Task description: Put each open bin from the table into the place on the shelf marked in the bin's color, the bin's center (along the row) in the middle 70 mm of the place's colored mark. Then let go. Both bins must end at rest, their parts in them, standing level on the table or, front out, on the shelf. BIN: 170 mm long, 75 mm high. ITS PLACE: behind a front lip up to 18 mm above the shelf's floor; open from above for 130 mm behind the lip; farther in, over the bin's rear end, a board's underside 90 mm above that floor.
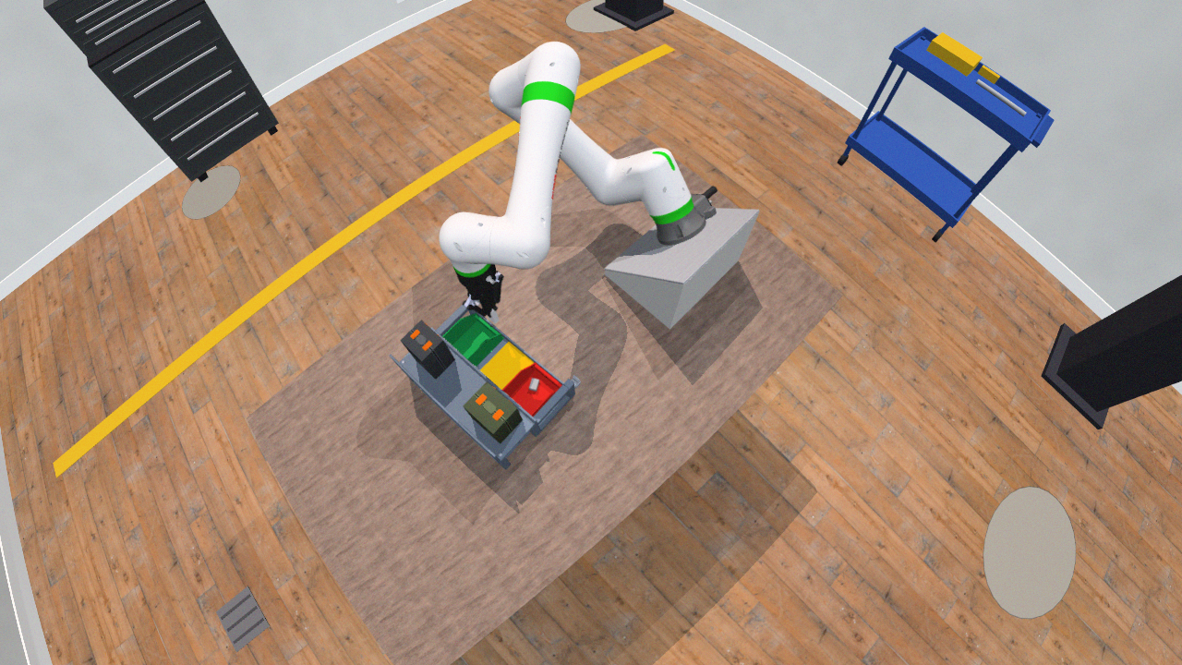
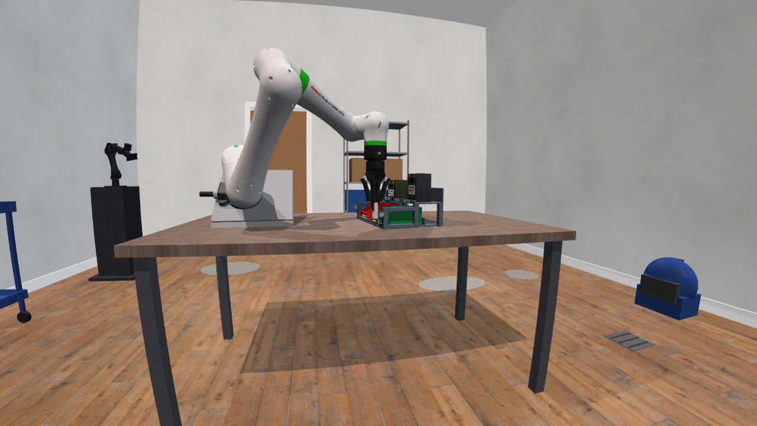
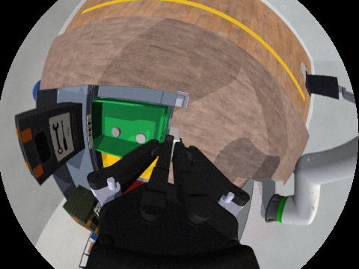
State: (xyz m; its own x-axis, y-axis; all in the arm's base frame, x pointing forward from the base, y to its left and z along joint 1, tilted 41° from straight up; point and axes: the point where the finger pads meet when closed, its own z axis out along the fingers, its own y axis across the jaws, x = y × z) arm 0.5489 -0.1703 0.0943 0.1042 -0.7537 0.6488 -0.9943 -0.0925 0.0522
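The green bin (image 1: pixel 471 337) (image 2: pixel 402 216) (image 3: pixel 127 112) sits in the end place of the grey shelf (image 1: pixel 458 390) (image 2: pixel 440 214) (image 3: pixel 127 91), with two round grey parts in it. The red bin (image 1: pixel 528 403) (image 2: pixel 366 212) is at the shelf's other end, with a pale part inside. A yellow area (image 1: pixel 504 364) (image 3: pixel 149 168) lies between them; whether it is only a mark is unclear. My gripper (image 1: pixel 488 314) (image 2: pixel 375 207) (image 3: pixel 173 134) points down, shut and empty, its tips by the green bin's front edge. Contact with the bin or lip is unclear.
A black case (image 1: pixel 428 351) (image 2: pixel 419 186) (image 3: pixel 48 138) and an olive case (image 1: pixel 493 413) (image 2: pixel 398 189) (image 3: pixel 80 209) stand on the shelf's upper board, behind the bins. Side rails close both shelf ends. The grey robot pedestal (image 1: pixel 677 264) stands on the table.
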